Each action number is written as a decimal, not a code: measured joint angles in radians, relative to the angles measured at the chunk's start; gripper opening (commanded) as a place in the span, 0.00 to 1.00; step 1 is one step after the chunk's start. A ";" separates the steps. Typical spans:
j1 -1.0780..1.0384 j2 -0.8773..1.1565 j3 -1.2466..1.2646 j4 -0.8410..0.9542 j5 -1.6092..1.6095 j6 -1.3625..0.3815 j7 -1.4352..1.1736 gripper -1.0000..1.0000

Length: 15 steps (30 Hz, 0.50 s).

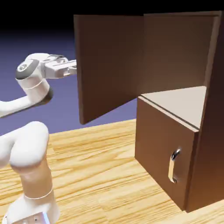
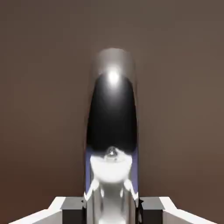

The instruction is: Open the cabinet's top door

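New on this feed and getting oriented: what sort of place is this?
Most likely a simulated robot test scene, not a real room: a cabinet stands on a wood-grained table beside a white arm, before a plain blue-violet backdrop.

Inventory by type. Robot arm [image 1: 33,144]: one. Gripper [image 2: 112,210]: one, with two fingertips [image 2: 73,210] (both appear in the hand view). Cabinet [image 1: 213,109]: one. Doors: two, namely one top door [image 1: 109,65] and one lower door [image 1: 162,144] (the top door is the larger unit). Handles: two, namely one top handle [image 2: 111,175] and one lower handle [image 1: 172,166] (one shows in each view). Interior divider [image 1: 179,103]: one (the pale horizontal panel). Open compartments: one (above the divider). Table [image 1: 92,175]: one (wood-grained). Backdrop [image 1: 105,100]: one.
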 measured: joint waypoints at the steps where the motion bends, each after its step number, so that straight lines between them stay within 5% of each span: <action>1: -0.016 0.000 0.027 0.032 0.022 -0.043 -0.003 0.00; 15: -0.372 -0.004 0.209 0.537 0.181 -0.561 -0.073 0.00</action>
